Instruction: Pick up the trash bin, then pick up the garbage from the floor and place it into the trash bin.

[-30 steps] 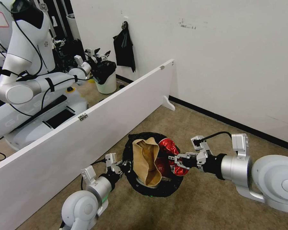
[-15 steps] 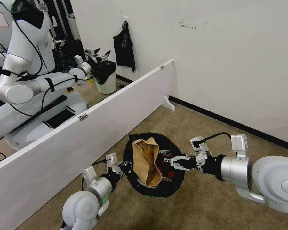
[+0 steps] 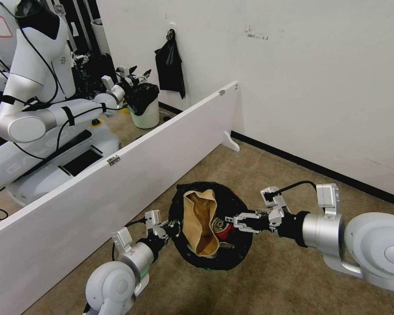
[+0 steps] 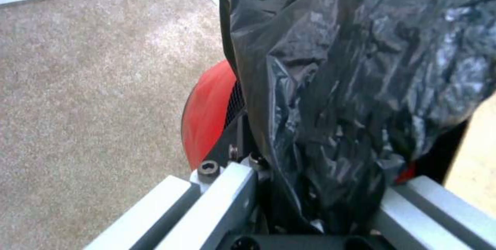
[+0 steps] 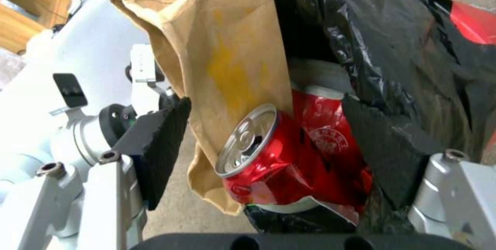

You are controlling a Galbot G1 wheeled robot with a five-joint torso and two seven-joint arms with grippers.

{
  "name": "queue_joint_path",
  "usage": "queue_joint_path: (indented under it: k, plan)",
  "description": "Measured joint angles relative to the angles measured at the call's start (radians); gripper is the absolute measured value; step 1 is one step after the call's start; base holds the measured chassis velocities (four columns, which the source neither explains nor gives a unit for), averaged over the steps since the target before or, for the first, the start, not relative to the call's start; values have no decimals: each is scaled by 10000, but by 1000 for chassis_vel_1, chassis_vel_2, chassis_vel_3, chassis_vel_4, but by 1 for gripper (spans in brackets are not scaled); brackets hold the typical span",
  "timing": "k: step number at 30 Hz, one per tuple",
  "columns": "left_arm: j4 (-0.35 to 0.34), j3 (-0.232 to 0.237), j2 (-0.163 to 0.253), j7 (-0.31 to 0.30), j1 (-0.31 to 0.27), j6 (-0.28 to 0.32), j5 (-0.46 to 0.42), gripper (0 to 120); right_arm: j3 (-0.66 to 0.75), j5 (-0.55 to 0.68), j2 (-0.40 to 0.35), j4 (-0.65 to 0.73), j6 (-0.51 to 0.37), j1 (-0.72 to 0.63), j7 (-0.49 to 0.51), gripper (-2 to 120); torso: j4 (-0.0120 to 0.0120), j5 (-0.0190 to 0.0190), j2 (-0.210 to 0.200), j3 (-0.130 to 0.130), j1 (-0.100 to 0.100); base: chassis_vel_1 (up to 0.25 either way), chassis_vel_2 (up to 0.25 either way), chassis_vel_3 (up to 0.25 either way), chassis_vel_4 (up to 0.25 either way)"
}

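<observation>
Your left gripper (image 3: 170,227) is clamped on the near rim of the red trash bin (image 3: 210,225), pinching its black liner (image 4: 331,87) and holding the bin above the carpet (image 3: 271,175). Your right gripper (image 3: 233,220) hangs spread wide and empty over the bin's mouth. Just below its pads, the dented red can (image 5: 289,157) lies inside, touching the tan paper bag (image 3: 200,221) that leans beside it.

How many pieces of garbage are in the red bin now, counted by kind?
Tan paper bag: 1
Red can: 1
Other red piece: 1
Total: 3 visible in the trash bin; anything beneath them is hidden.
</observation>
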Motion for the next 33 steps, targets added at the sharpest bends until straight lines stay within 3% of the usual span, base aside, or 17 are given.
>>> queue_joint_path:
  k: [8, 15, 33]
  plan:
    - [1, -21, 12, 0, -1, -1, -8, 0, 89, 65, -145, 105, 8, 43, 6, 84, 0, 0, 0, 0, 0, 0, 0, 0, 0]
    - [1, -77, 67, 1, 1, -6, -36, 0, 252, 304, -366, 302, 43, 199, 120, 98, 0, -1, 0, 0, 0, 0, 0, 0, 0]
    - [-38, -89, 316, 9, 31, -6, -170, 0, 527, 1169, -796, 706, 195, 1051, 872, 100, 0, -1, 0, 0, 0, 0, 0, 0, 0]
